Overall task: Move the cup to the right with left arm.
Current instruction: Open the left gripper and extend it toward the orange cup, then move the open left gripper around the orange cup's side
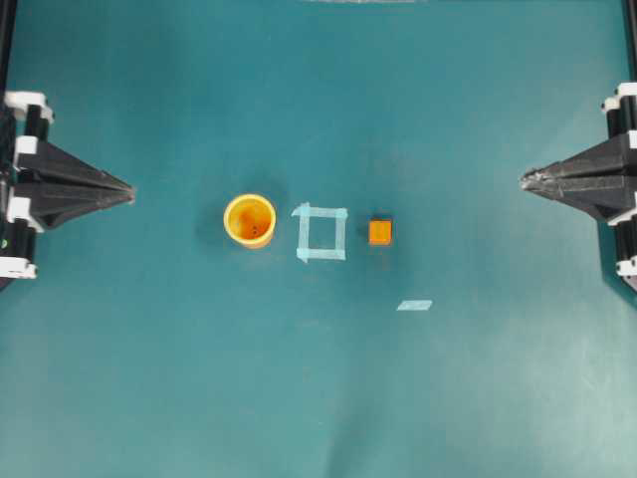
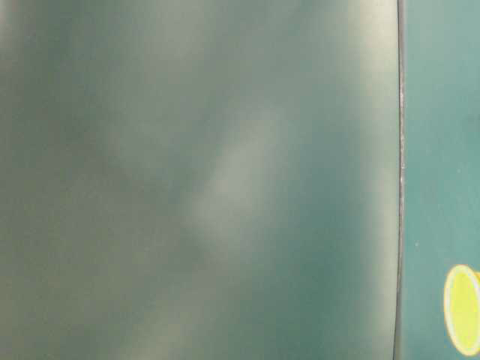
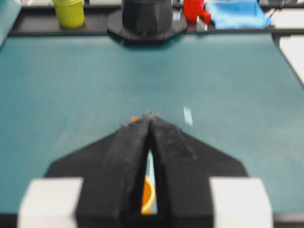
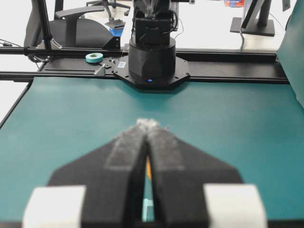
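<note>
From overhead I see the cup (image 1: 250, 220) standing upright on the green worktop (image 1: 318, 398), left of centre, with a pale tape square (image 1: 321, 233) just beside it to the right and a small orange cube (image 1: 380, 232) beyond that. My left tool (image 1: 127, 193) sits at the left edge, its tips pressed together to a point, well apart from the cup; the right tool (image 1: 526, 180) mirrors it at the right edge, also pinched to a point. The risk I judge here: if I advance with the tips together, they could strike the cup's wall and tip or skid it, and a long shove to the right could carry it into the cube. In the table-level view I can make out little beyond blur and a yellow round shape I cannot identify. From the left wrist, the tips meet, and a sliver of orange shows in the slit between the blades, so the cup lies straight ahead. From the right wrist, that tool (image 4: 148, 124) is likewise drawn tight.
</note>
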